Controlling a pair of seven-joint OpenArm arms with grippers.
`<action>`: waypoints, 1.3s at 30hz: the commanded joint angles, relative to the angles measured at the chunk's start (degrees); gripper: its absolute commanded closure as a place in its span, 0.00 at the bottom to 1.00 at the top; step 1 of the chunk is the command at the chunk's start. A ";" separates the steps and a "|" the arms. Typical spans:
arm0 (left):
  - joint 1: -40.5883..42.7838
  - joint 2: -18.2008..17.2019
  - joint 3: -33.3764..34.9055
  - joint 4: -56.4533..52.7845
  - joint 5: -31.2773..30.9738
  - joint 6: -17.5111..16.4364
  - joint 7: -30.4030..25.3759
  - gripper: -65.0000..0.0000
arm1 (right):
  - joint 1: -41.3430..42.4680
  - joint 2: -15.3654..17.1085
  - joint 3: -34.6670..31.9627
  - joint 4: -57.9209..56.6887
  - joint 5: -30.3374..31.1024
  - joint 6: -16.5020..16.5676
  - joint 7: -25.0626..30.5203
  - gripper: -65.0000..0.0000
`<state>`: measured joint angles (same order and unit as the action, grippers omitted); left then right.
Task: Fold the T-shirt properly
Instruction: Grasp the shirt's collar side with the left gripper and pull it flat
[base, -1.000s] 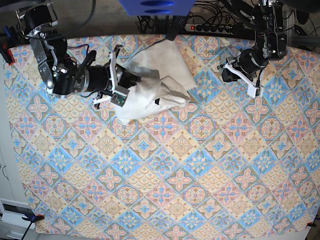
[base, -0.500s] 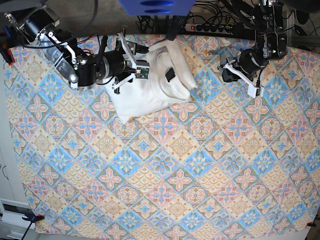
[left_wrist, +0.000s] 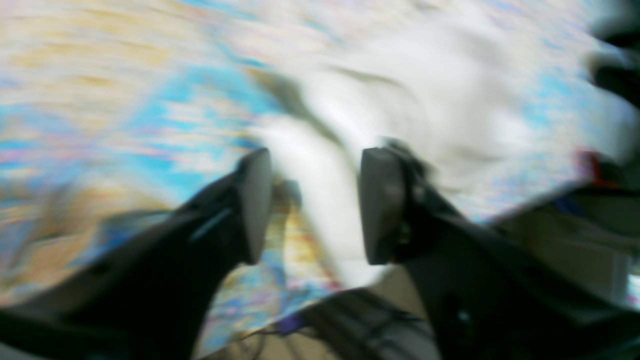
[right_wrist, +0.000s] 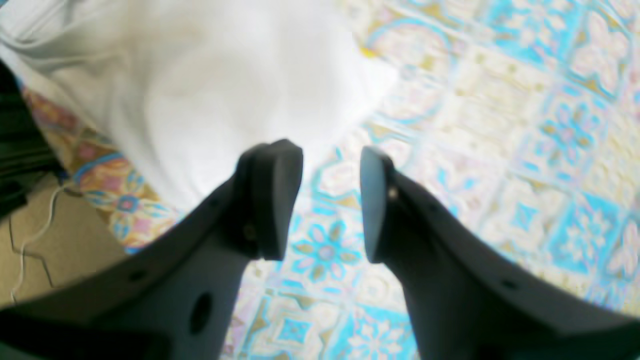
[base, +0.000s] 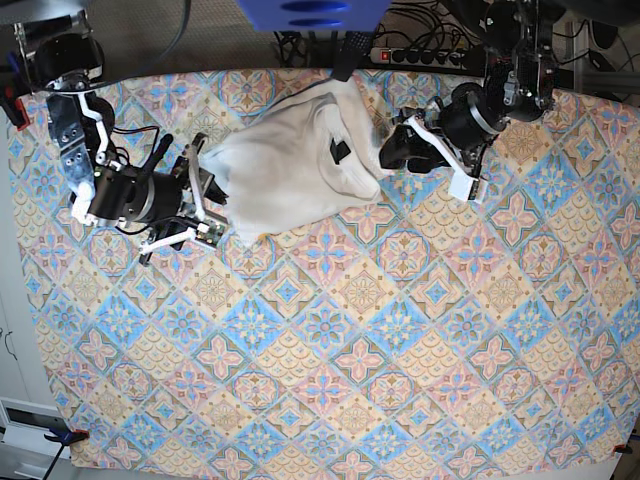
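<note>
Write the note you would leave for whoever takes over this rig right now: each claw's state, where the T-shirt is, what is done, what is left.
Right claw: open, empty, over bare tablecloth beside the T-shirt's edge.
Left claw: open, holding nothing, close to the shirt's other edge; its wrist view is blurred.
T-shirt: loosely bunched near the table's far edge, between the two arms, black neck label showing on top.
Done: shirt gathered into a rough bundle, not a neat fold.
Left: flatten it, straighten the edges, finish the folds.

Base cam overhead, far; wrist cams close behind claws, shared T-shirt (base: 285, 165).
</note>
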<state>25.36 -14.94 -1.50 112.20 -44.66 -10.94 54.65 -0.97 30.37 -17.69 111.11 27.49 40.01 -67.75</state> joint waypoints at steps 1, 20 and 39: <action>-0.27 -0.40 0.49 0.19 -1.62 -0.18 -0.90 0.44 | 0.84 0.79 2.00 0.76 0.95 -0.01 0.62 0.65; -6.68 7.77 5.85 -12.73 -3.20 -0.18 -0.98 0.35 | 0.75 0.79 4.81 0.76 2.80 -0.01 0.62 0.65; -11.43 11.73 5.94 -21.35 -2.94 -0.18 -1.07 0.52 | 1.02 0.79 4.81 0.76 2.89 -0.01 0.62 0.65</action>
<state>14.31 -3.33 4.43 90.13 -46.70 -10.57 53.95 -0.91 30.44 -13.43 111.04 30.02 40.05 -67.99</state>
